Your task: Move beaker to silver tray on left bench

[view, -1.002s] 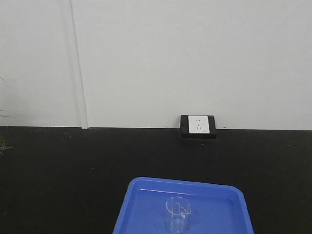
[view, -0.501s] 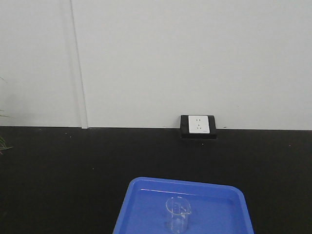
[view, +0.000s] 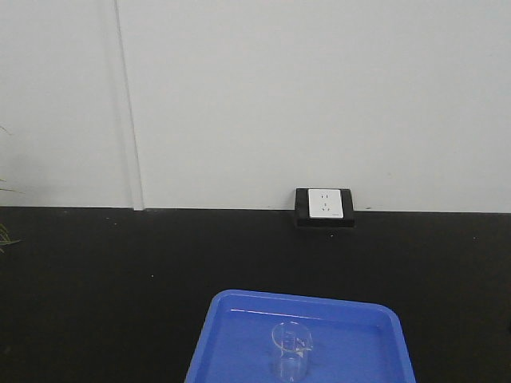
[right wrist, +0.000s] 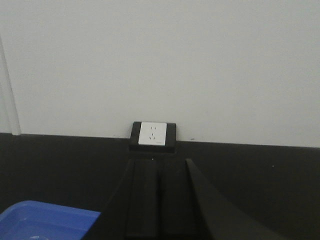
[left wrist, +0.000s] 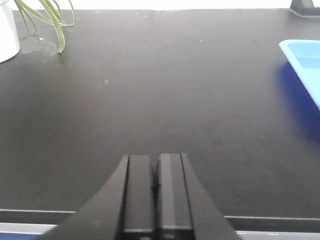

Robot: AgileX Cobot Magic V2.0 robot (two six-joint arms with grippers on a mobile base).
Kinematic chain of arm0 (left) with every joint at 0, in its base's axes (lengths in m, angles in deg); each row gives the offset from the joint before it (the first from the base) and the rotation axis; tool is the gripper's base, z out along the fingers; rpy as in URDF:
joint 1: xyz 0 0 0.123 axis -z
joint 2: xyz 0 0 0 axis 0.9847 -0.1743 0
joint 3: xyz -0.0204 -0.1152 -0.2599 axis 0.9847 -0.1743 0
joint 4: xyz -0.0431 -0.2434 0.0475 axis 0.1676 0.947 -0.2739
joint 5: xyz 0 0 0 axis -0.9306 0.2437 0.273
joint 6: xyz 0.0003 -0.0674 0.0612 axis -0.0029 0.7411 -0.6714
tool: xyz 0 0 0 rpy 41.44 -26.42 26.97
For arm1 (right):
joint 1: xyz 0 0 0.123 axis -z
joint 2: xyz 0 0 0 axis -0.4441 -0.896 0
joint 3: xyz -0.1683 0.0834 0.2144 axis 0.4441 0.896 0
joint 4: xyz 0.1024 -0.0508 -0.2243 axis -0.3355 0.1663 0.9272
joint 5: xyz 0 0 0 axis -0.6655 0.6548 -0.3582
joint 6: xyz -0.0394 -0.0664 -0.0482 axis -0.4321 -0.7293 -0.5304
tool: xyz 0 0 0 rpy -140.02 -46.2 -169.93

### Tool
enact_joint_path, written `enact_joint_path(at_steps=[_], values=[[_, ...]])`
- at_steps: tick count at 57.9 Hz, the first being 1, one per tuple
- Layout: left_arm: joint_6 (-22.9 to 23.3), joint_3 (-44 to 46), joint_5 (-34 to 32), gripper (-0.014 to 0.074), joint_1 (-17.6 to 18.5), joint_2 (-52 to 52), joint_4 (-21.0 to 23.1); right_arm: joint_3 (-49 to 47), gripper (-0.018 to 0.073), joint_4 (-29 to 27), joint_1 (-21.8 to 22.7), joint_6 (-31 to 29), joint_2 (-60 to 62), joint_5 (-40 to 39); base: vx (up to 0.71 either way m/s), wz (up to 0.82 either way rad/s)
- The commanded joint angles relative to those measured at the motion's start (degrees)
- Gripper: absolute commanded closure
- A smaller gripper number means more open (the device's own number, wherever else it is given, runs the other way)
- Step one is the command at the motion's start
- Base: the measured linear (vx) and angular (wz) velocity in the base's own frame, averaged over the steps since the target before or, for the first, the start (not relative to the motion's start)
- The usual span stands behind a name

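Note:
A small clear beaker (view: pixel 291 349) stands upright in a blue plastic tray (view: pixel 239 335) at the bottom of the front view, on a black bench (view: pixel 120 279). The silver tray is out of view. My left gripper (left wrist: pixel 156 162) is shut with nothing between its fingers, low over bare black bench top; the blue tray's corner (left wrist: pixel 302 55) lies far to its right. My right gripper (right wrist: pixel 159 167) is shut and empty, pointing at the wall socket, with the blue tray's corner (right wrist: pixel 45 217) at its lower left. Neither gripper shows in the front view.
A white socket in a black box (view: pixel 324 206) sits where the bench meets the white wall. A white pot with long green leaves (left wrist: pixel 7 30) stands at the far left of the bench. The bench's front edge (left wrist: pixel 265 220) runs just below my left gripper.

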Motion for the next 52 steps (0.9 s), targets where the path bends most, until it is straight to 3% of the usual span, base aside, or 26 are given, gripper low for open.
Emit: enact_joint_path(at_steps=[1, 10, 18, 26, 37, 43, 52], values=[[0.3, -1.6, -4.4, 0.0595, 0.3, 0.9, 0.1, -2.2, 0.0566, 0.4, 0.2, -0.5, -3.1, -8.0, 0.0, 0.0], [0.3, -1.6, -4.4, 0.0595, 0.3, 0.9, 0.1, -2.2, 0.0545, 0.4, 0.2, -0.5, -6.1, -9.4, 0.0, 0.0], [0.3, -1.6, -4.4, 0.0595, 0.3, 0.9, 0.1, -2.2, 0.047, 0.4, 0.2, -0.5, -6.4, -9.7, 0.0, 0.0], [0.3, -1.6, -4.4, 0.0595, 0.3, 0.9, 0.1, -2.2, 0.0303, 0.4, 0.2, -0.5, -6.6, -9.8, 0.0, 0.0], [0.3, -1.6, -4.4, 0.0595, 0.3, 0.9, 0.1, -2.2, -0.0033, 0.3, 0.2, -0.5, -6.6, -10.0, 0.0, 0.0], [0.3, -1.6, -4.4, 0.0595, 0.3, 0.9, 0.1, -2.2, -0.0155, 0.3, 0.2, -0.5, -6.6, -10.0, 0.0, 0.0], [0.3, -1.6, -4.4, 0.0595, 0.3, 0.9, 0.1, -2.2, -0.0164, 0.1, 0.2, 0.5, -6.6, -11.3, 0.0, 0.0]])
